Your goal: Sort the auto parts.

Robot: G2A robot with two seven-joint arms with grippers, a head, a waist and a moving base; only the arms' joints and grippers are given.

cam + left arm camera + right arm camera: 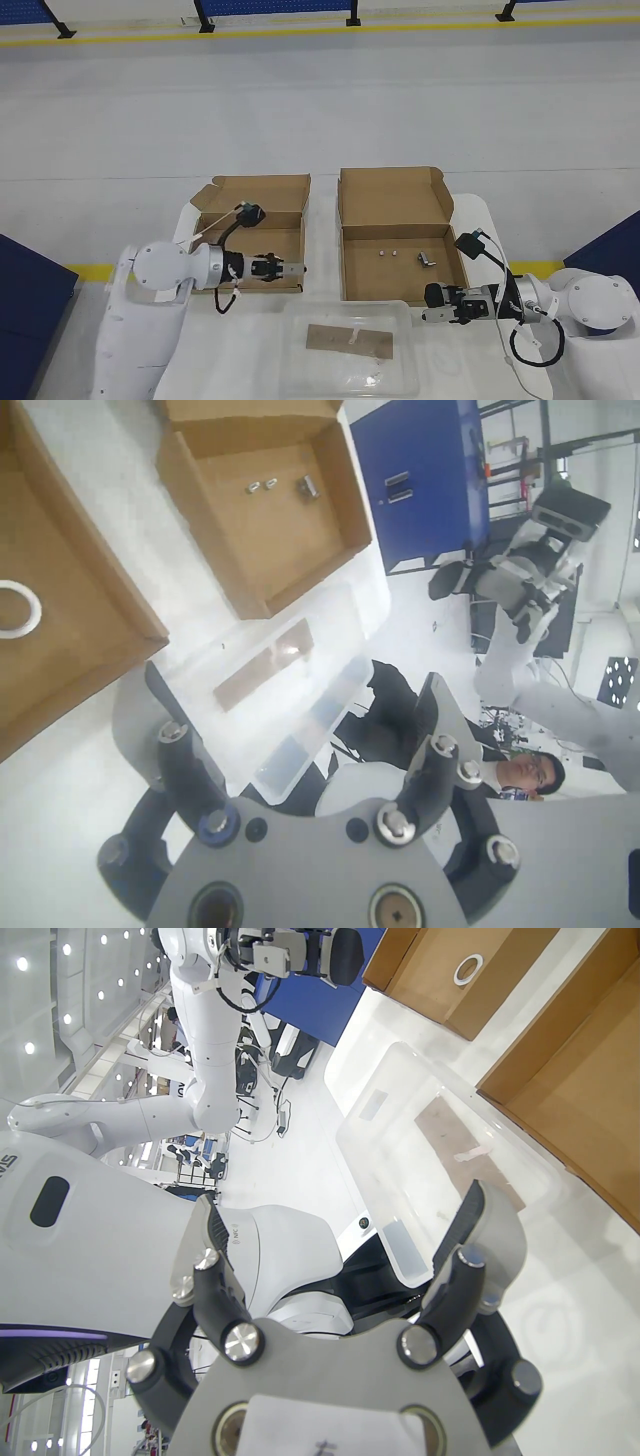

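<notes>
A: Where are the parts?
B: The bracket [427, 260] and two small bits [385, 253] lie on the floor of the right box [395, 195]. The ring [15, 610] is in the left box [262, 190]. No part is in the bin [300, 322], only the card strip [350, 340].
A: Grippers?
B: The left gripper [297, 268] is at the left box's front wall, jaws wide, empty. The right gripper [428, 305] is just beside the bin's end, in front of the right box, also wide and empty.
</notes>
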